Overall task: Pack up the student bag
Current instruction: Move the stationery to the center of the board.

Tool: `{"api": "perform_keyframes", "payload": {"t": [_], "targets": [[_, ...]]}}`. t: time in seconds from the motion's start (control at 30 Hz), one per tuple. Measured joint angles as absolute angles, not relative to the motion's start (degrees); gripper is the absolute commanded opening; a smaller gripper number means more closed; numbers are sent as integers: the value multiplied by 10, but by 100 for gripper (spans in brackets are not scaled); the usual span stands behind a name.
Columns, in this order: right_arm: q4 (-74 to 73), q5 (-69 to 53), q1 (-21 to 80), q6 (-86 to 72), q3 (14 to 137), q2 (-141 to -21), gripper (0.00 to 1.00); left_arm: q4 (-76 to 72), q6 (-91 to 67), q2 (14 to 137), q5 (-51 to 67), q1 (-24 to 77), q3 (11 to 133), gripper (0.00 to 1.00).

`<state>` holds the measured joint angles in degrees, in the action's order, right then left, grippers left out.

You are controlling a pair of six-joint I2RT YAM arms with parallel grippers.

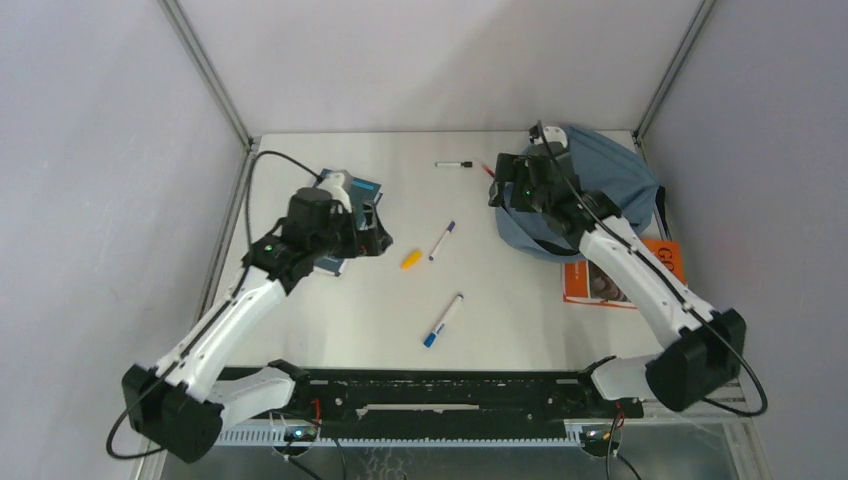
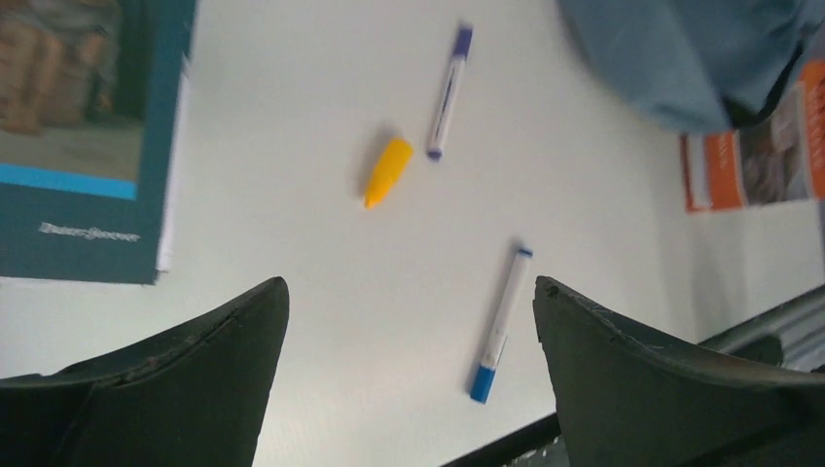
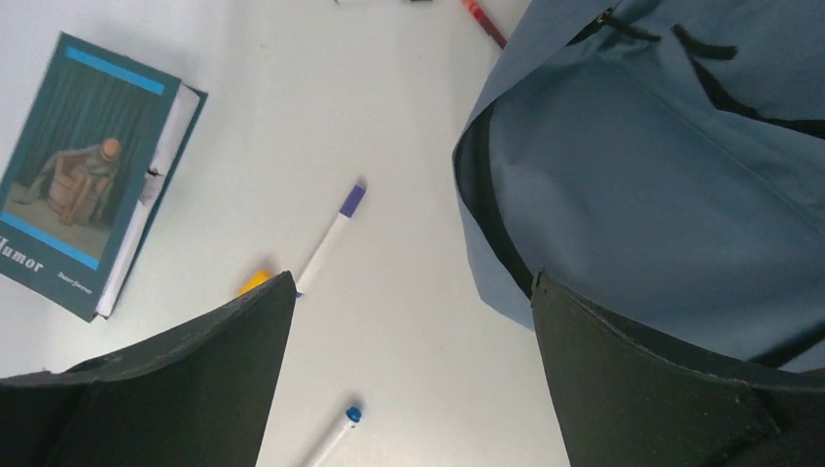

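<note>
table white | on it: student bag, teal book, orange book, markers, yellow cap

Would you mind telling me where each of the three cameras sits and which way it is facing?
Top external: fixed above and behind the bases, looking down on the table; the left arm and right arm show whole.
Left wrist: on the left arm, facing down past the open left gripper at a yellow cap and blue-capped marker.
Right wrist: on the right arm, facing down past the open right gripper at the student bag.
Shared: both wrist views show the teal book and purple-capped marker.
</note>
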<state>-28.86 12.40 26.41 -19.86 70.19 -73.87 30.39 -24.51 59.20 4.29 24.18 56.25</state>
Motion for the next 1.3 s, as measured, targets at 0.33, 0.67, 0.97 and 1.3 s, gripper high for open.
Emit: {"api": "perform_keyframes", "payload": {"t": [0.33, 0.67, 0.97, 1.3], "targets": [[-379, 86, 231, -171, 1015, -1018, 100, 371, -244, 711, 25, 267, 592, 100], [-445, 18, 173, -138, 1447, -1390, 100, 360, -276, 601, -80, 268, 602, 100], [-410, -15, 142, -140, 1404, -1443, 100, 339, -292, 563, -114, 268, 588, 100], [-368, -27, 135, -150, 1437, -1523, 100, 340, -302, 592, -109, 268, 588, 100]]}}
